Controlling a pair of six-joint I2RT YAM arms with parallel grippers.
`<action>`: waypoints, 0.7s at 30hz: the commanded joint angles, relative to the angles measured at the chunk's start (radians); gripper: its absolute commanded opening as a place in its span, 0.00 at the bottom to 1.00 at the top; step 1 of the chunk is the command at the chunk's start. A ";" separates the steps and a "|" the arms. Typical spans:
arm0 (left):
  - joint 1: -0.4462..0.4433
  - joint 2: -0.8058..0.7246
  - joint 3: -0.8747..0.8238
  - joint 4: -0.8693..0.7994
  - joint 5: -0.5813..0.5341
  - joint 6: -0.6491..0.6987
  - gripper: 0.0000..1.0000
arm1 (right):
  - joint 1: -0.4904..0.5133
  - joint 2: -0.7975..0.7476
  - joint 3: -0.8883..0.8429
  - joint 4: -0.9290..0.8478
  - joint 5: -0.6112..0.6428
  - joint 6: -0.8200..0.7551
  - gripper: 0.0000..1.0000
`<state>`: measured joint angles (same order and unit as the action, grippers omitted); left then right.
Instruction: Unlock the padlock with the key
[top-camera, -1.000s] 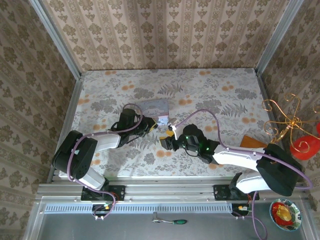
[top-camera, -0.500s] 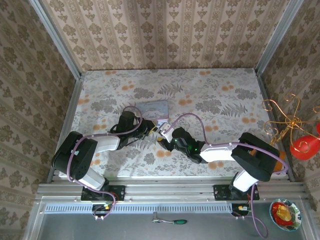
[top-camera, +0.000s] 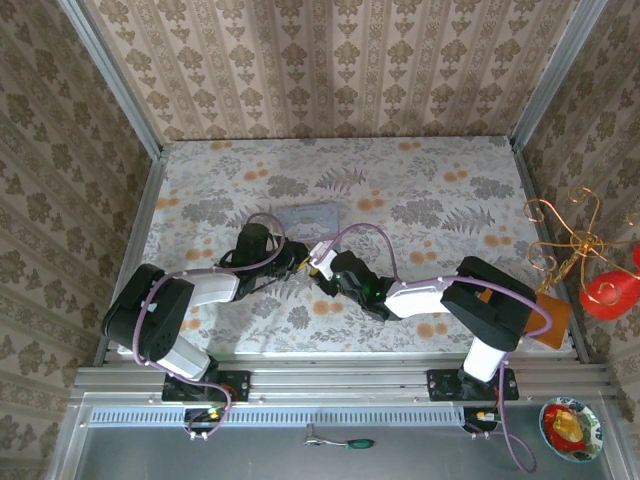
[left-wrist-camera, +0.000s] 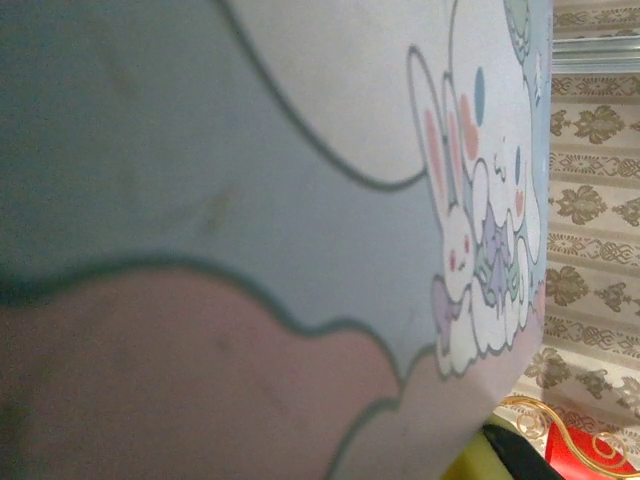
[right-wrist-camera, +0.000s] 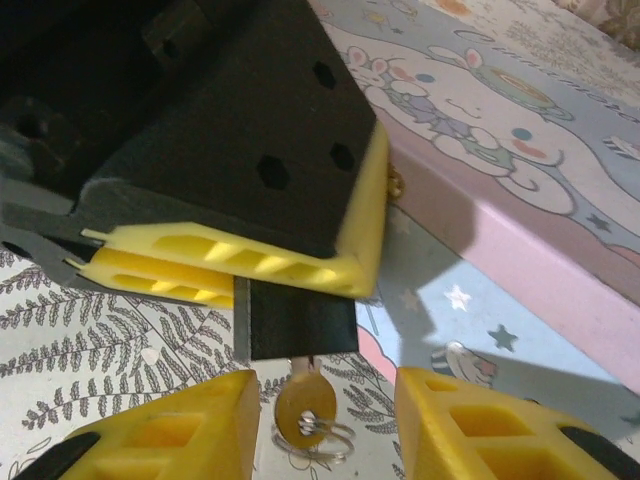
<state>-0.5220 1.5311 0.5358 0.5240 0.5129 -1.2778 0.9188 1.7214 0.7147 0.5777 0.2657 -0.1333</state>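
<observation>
Yellow right gripper (right-wrist-camera: 325, 388), moved closer, spreads around the key (right-wrist-camera: 305, 405) in the padlock (right-wrist-camera: 300, 320) the left gripper (right-wrist-camera: 235, 275) pinches.

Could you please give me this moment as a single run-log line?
left gripper: shut on padlock | key: inserted in padlock, ring hanging | right gripper: open, straddling key, not touching

The tin (right-wrist-camera: 520, 170) crowds the room beside the left tool (right-wrist-camera: 250, 268).

No lettering, number or brand mark can be read in full in any view. The light blue tin (right-wrist-camera: 480, 110) carries printed cartoon rabbits, clouds and stars, with partly legible cursive lettering among them.
</observation>
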 joint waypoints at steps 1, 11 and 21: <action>-0.004 -0.028 -0.005 0.036 0.051 0.017 0.00 | 0.012 0.024 0.036 -0.014 0.060 -0.041 0.40; -0.004 -0.019 0.012 0.027 0.066 0.027 0.00 | 0.019 0.052 0.080 -0.038 0.078 -0.016 0.21; 0.008 -0.013 0.029 -0.003 0.055 0.083 0.02 | 0.026 -0.009 0.049 0.000 -0.160 0.498 0.07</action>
<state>-0.5201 1.5303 0.5369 0.5125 0.5354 -1.2232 0.9302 1.7493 0.7639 0.4957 0.2253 0.1211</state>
